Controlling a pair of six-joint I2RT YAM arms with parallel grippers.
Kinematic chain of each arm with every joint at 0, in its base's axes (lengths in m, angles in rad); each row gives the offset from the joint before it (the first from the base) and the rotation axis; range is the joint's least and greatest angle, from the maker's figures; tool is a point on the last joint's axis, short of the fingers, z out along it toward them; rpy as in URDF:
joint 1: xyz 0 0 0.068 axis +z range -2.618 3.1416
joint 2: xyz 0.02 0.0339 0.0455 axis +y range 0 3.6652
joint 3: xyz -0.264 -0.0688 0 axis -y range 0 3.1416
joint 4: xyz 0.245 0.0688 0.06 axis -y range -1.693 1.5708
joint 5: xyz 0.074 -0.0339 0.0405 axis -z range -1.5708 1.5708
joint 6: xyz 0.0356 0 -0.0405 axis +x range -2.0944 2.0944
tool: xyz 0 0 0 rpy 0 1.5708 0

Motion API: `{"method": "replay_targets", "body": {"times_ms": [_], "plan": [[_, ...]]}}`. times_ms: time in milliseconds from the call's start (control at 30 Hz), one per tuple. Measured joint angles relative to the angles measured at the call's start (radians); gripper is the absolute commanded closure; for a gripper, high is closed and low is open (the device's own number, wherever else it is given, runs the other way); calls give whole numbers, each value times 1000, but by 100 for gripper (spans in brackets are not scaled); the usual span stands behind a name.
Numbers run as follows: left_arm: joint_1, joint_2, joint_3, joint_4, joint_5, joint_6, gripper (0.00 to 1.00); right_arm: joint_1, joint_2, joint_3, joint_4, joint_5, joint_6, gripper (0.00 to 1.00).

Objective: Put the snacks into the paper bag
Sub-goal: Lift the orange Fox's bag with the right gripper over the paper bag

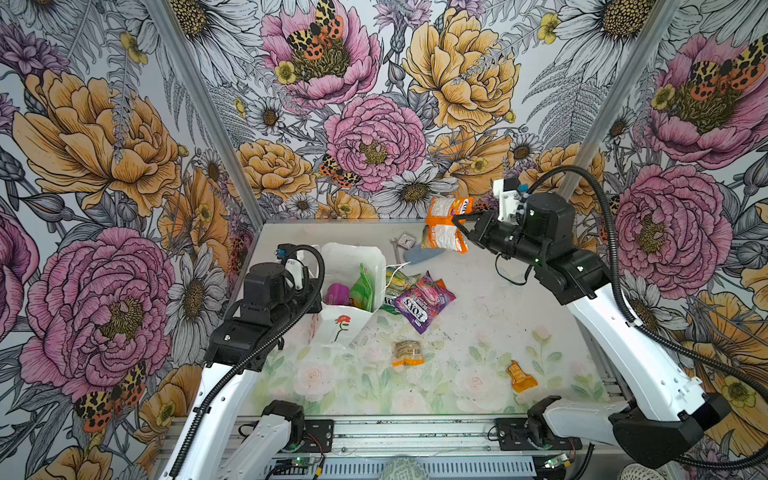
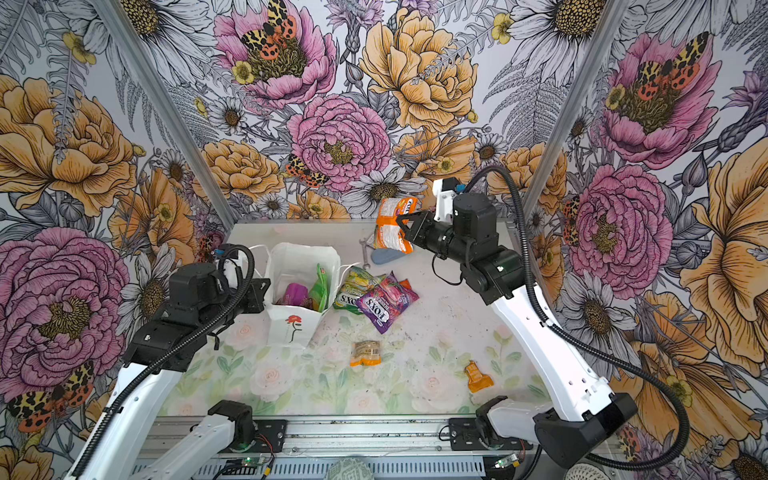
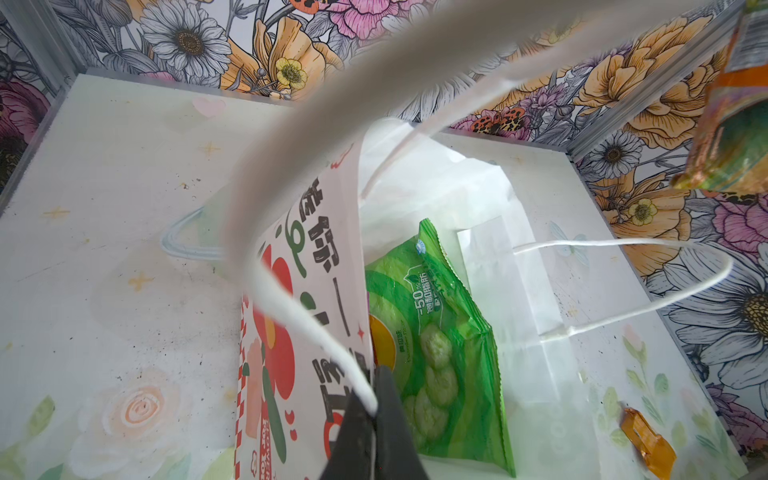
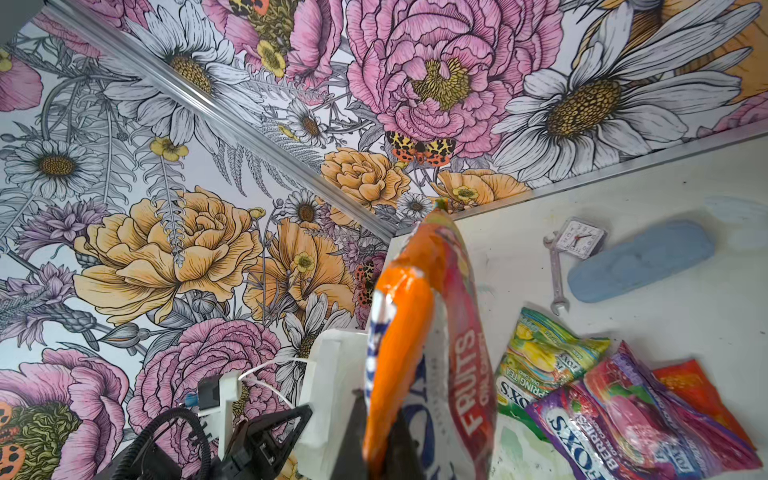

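The left end effector (image 3: 375,409) is pressed together on the paper bag's (image 1: 332,328) near handle (image 3: 328,349), pinching the cord right at the rim. Judging by the wide mouth, this grip is there to hold the bag upright and open so that packets can drop in. Its arm rises from the lower left of both top views, folds at the elbow and lays its wrist low against the bag's left side, left of centre. Inside the paper bag stand a green chip bag (image 3: 440,340) and a purple bag (image 1: 336,293). The right end effector (image 1: 456,227) pinches an orange bag (image 1: 440,239) by its middle, so the packet hangs upright and clear of the tabletop (image 1: 498,316). It sits above and right of centre in both top views, well apart from the paper bag's mouth, and the height looks meant to clear the rim on the way across. That arm climbs from the lower right, bends at the elbow and stretches its forearm leftward, fingers pointing left. Left to pack, just right of the paper bag, are a green Fox's bag (image 1: 399,280) and a purple Fox's bag (image 1: 422,301) overlapping it. A small orange packet (image 1: 408,353) lies below centre, and a second orange packet (image 1: 521,376) lies further right. A wrench (image 4: 556,274), clock (image 4: 579,239) and blue case (image 4: 640,262) lie at the back and are not snacks.
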Motion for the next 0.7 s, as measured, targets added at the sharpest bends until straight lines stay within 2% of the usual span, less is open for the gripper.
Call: {"method": "replay_targets", "body": {"times_ms": [400, 700], "plan": [[-3, 0, 0, 0, 0, 0, 100, 231, 152, 164, -3, 42, -50, 100], [-3, 0, 0, 0, 0, 0, 100, 353, 234, 184, 17, 51, -44, 100]]}}
